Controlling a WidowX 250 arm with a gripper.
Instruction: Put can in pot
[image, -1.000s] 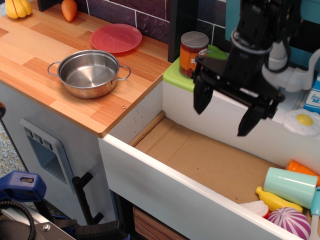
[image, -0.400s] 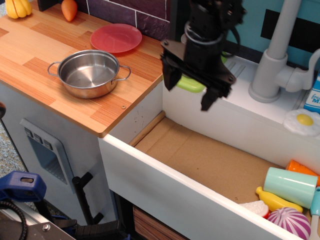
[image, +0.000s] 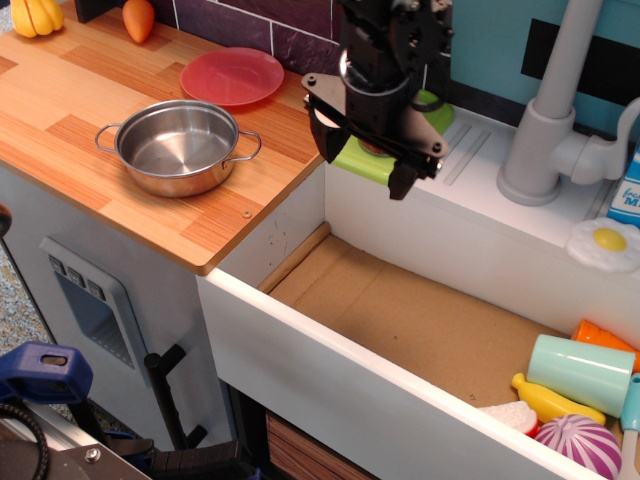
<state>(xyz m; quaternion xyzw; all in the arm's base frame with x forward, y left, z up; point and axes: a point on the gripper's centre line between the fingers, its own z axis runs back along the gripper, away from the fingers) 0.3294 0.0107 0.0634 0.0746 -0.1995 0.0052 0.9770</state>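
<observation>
The steel pot (image: 178, 148) stands empty on the wooden counter (image: 60, 110), left of the sink. My gripper (image: 362, 170) is open and hangs over the green board (image: 352, 160) at the sink's back left corner, where the can stands. Its fingers (image: 322, 138) straddle that spot. The can is almost wholly hidden behind the gripper body; only a small orange sliver (image: 374, 148) shows between the fingers. I cannot tell whether the fingers touch it. The pot is well to the left of the gripper.
A red plate (image: 232, 75) lies behind the pot. A grey faucet (image: 545, 130) stands right of the gripper. The sink (image: 420, 320) below holds a mint-green cup (image: 580, 372), a toy banana and an onion at the right. A fried egg (image: 605, 243) lies on the sink ledge.
My gripper has moved left and back from over the sink's back middle part to over the can, covering it. It stays open. The pot has not moved.
</observation>
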